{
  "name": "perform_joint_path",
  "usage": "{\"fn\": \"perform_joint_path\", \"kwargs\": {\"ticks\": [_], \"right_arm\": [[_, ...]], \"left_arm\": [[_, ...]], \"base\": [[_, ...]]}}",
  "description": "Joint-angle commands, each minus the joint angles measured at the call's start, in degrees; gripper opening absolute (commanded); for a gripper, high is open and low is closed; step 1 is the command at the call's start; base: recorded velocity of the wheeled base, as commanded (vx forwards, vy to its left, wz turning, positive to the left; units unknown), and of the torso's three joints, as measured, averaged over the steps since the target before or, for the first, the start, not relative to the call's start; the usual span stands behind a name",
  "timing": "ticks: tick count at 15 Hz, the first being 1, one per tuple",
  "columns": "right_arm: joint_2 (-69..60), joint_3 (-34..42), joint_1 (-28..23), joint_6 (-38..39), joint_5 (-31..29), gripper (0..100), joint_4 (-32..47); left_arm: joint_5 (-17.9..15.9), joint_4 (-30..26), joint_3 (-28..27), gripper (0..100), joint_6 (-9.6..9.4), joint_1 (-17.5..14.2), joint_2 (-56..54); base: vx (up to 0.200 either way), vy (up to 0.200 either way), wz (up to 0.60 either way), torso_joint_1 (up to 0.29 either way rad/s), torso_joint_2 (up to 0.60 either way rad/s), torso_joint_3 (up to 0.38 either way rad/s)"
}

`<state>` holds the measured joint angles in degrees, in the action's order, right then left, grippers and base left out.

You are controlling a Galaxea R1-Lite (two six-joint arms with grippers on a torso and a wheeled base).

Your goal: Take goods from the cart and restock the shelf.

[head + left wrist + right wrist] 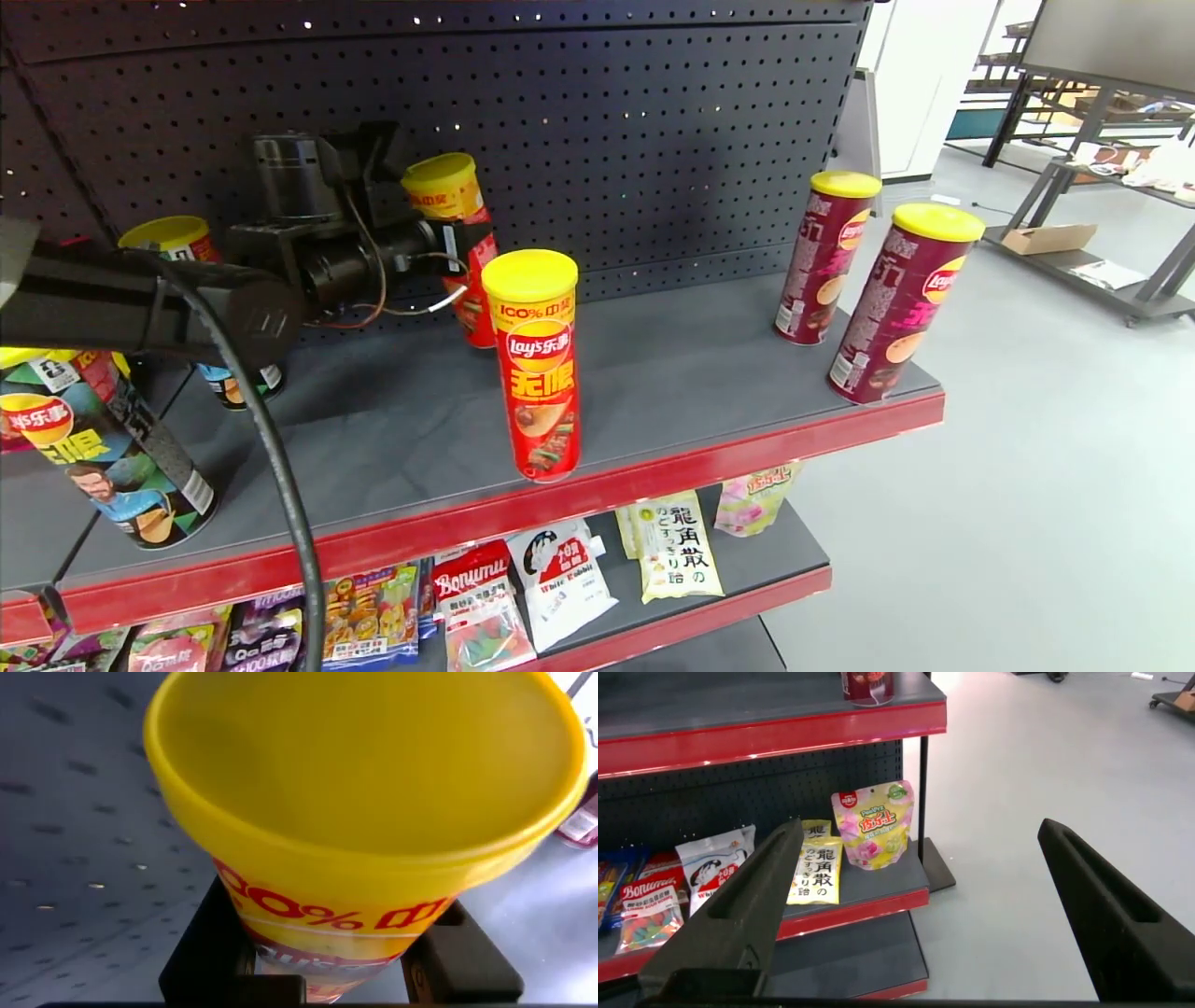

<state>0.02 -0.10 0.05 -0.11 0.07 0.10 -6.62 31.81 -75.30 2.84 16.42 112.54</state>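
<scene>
1. The left end effector (464, 261) is clamped on a yellow-lidded red can (446, 187), which is held slightly tilted at the far side of the upper shelf (672, 373), close to the pegboard (653, 140).
2. Whether the can's base touches the shelf cannot be told.
3. The right end effector (918, 828) is seen with fingers apart and empty, low beside the lower shelf (859, 910).
4. The step in hand is judged to be placement of the can.
5. Next, the can should be righted, set flat and released. The arm should then be withdrawn clear of the front can (539, 373) standing nearer the shelf edge.
</scene>
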Motion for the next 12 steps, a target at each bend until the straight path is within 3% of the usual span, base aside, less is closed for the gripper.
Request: {"fn": "perform_joint_path", "kwargs": {"ticks": [1,12], "right_arm": [[0.0,0.0,0.0,0.0,0.0,100,0.0],[0.0,0.0,0.0,-0.1,0.0,100,0.0]], "left_arm": [[-0.1,0.1,-0.9,0,0.06,1.4,2.9],[0.0,0.6,-6.2,0,-0.03,2.7,7.6]], "base": [[0.0,0.0,0.0,0.0,0.0,0.0],[0.0,0.0,0.0,0.0,0.0,0.0]]}}
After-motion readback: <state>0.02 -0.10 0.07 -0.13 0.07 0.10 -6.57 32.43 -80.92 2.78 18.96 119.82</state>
